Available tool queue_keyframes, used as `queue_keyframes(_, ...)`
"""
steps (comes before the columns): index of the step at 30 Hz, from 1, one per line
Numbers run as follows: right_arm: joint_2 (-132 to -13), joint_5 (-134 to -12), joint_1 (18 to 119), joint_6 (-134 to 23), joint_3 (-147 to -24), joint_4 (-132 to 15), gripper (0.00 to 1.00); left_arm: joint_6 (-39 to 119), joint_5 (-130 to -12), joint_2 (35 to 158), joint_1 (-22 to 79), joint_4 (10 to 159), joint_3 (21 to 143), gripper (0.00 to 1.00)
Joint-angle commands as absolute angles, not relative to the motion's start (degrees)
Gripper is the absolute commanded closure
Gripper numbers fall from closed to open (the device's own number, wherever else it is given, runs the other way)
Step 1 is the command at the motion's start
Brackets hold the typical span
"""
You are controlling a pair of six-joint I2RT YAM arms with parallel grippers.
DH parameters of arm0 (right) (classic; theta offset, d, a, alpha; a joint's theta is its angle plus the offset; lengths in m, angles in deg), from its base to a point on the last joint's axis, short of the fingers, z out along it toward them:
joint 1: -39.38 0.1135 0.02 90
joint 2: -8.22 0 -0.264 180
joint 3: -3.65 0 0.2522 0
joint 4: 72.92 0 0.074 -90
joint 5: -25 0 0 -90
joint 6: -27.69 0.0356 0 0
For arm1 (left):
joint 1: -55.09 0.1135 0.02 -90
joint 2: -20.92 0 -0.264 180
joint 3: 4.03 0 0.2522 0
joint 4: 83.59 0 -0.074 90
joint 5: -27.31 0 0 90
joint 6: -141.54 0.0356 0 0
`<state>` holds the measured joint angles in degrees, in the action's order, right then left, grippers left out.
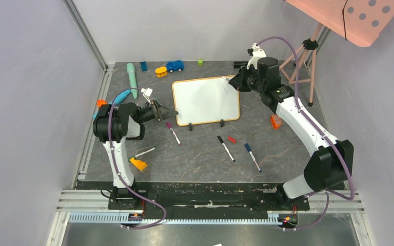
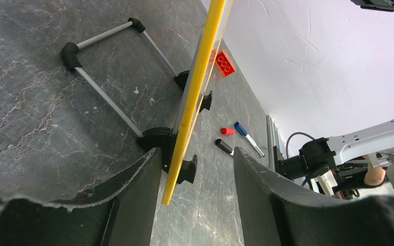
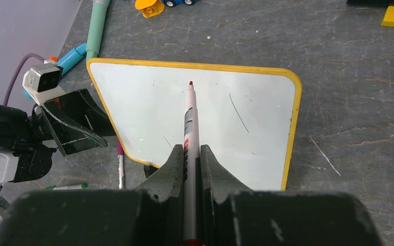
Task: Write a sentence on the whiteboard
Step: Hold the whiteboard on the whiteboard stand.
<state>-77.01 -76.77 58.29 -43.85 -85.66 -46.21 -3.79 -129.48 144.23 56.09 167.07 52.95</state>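
Right gripper point(image 3: 191, 154) clamped on red marker point(image 3: 190, 118), tip over blank whiteboard point(image 3: 149, 102). Left gripper point(image 2: 196, 154) jaws apart, straddling board edge: close them to steady board, then press tip lightly.

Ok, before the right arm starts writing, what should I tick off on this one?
1. Marker held: right gripper shut on the red marker. Ok.
2. Cap off: the marker's red tip is bare. Ok.
3. Tip on the whiteboard: it points at the surface, no contact yet. Not ok.
4. Board steadied: left gripper straddles the board's left edge, jaws open with gaps on both sides. Not ok.
5. Writing space: no red words, only faint stray marks. Ok.
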Motion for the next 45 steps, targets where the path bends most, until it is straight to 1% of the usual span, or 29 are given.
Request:
queue_keyframes(1,-77.87,-77.30,58.45,-44.13,-89.05,-48.18,1.00,-0.36,-131.43,145.71,55.80,171.86,54.89,0.40)
queue_keyframes(5,-77.63,-77.48,58.40,-43.90,-88.57,-48.22,1.00,-0.41,-131.25,145.90,55.84,171.87,54.92,0.42)
queue_keyframes(10,-76.95,-77.53,58.43,-43.99,-87.42,-48.39,1.00,-0.60,-131.16,146.49,55.81,171.89,55.29,0.49)
queue_keyframes(13,-76.60,-77.40,58.41,-43.98,-86.99,-48.44,1.00,-0.20,-131.00,146.70,55.84,171.86,55.42,0.58)
queue_keyframes(14,-76.54,-77.56,58.42,-43.94,-86.92,-48.48,1.00,0.13,-130.92,146.78,55.84,171.86,55.43,0.63)
queue_keyframes(15,-76.53,-77.77,58.45,-43.94,-86.89,-48.52,1.00,0.41,-130.98,146.78,55.82,171.86,55.43,0.67)
queue_keyframes(16,-76.62,-77.85,58.45,-43.95,-86.76,-48.52,1.00,0.67,-131.03,146.69,55.87,171.86,55.45,0.68)
queue_keyframes(27,-76.56,-78.60,58.45,-43.90,-86.75,-49.03,1.00,1.17,-131.43,146.98,53.96,171.86,55.69,0.77)
queue_keyframes(29,-76.45,-78.71,58.45,-43.85,-86.62,-49.14,1.00,1.26,-131.48,146.96,53.95,171.86,55.69,0.76)
queue_keyframes(32,-76.27,-78.77,58.45,-43.94,-86.49,-49.13,1.00,0.59,-132.11,147.42,53.87,171.86,56.46,0.55)
queue_keyframes(35,-76.01,-78.80,58.44,-43.94,-86.50,-49.05,1.00,0.88,-132.67,147.95,53.44,171.86,57.92,0.50)
queue_keyframes(38,-75.90,-78.81,58.40,-44.03,-86.57,-48.88,1.00,1.42,-133.26,148.36,53.08,171.88,59.40,0.50)
queue_keyframes(40,-75.86,-78.80,58.40,-44.06,-86.68,-48.70,1.00,2.51,-133.41,148.22,53.02,171.87,59.28,0.55)
queue_keyframes(42,-75.83,-78.81,58.42,-44.11,-86.67,-48.70,1.00,3.59,-133.23,148.10,52.99,171.86,58.80,0.62)
queue_keyframes(45,-75.78,-78.89,58.45,-44.12,-86.69,-48.70,1.00,4.71,-133.27,147.87,52.74,171.86,58.85,0.65)
